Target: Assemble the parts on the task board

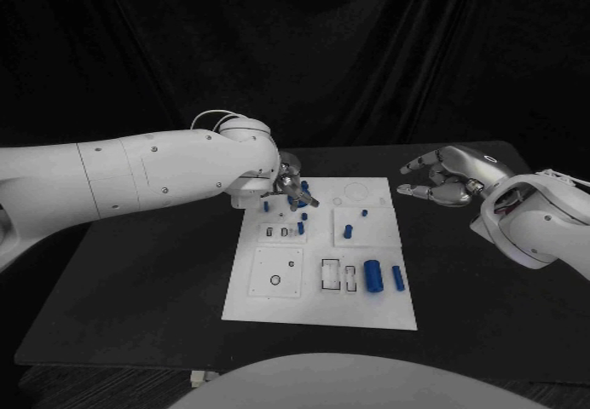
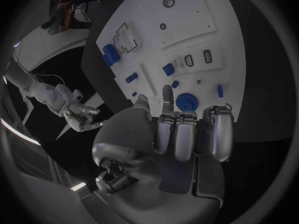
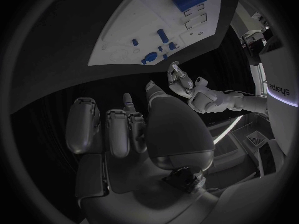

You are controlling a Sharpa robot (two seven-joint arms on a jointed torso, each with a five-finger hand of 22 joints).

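Black tabletop (image 1: 147, 281) carries the white task board (image 1: 322, 256) at its centre, with blue parts (image 1: 373, 276) scattered from the board's 12 o'clock edge to 4 o'clock. Left hand (image 1: 290, 186) hovers over the board's 11 o'clock corner, fingers apart, holding nothing. Right hand (image 1: 445, 179) hangs off the board near 2 o'clock, fingers loosely curled and empty.

My left robot hand (image 1: 290, 186) isn't touching the blue parts (image 1: 303, 189) beneath its fingertips.
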